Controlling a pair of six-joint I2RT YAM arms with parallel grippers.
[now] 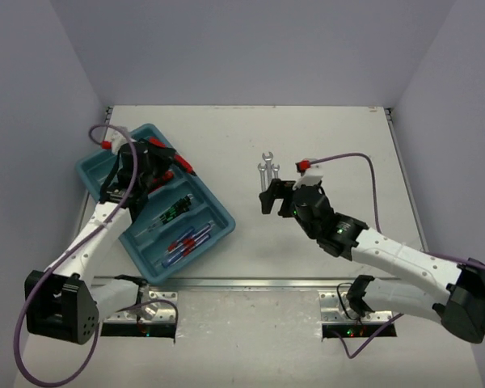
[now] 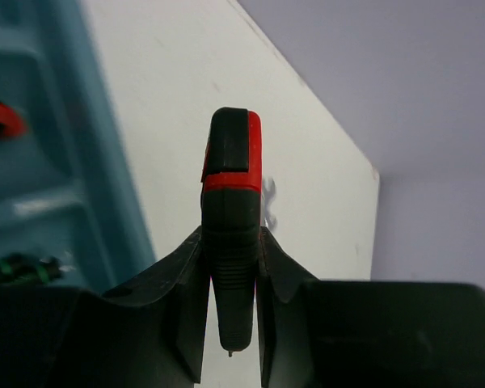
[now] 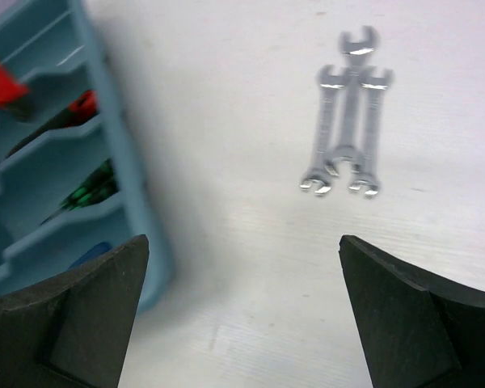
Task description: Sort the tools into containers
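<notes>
A: Work surface?
B: White table [image 1: 323, 234], closed in by pale lilac walls [image 1: 250, 48] on three sides. The teal tray [image 1: 93, 174] lies askew at its left.
A: Grippers?
B: Left gripper [image 2: 233, 267]: fingers clamped on the red-and-black screwdriver [image 2: 233, 178], above the tray. Right gripper [image 3: 241, 275]: fingers wide apart, over bare table near three silver wrenches [image 3: 347, 121], which lie side by side, well apart from the tray.
</notes>
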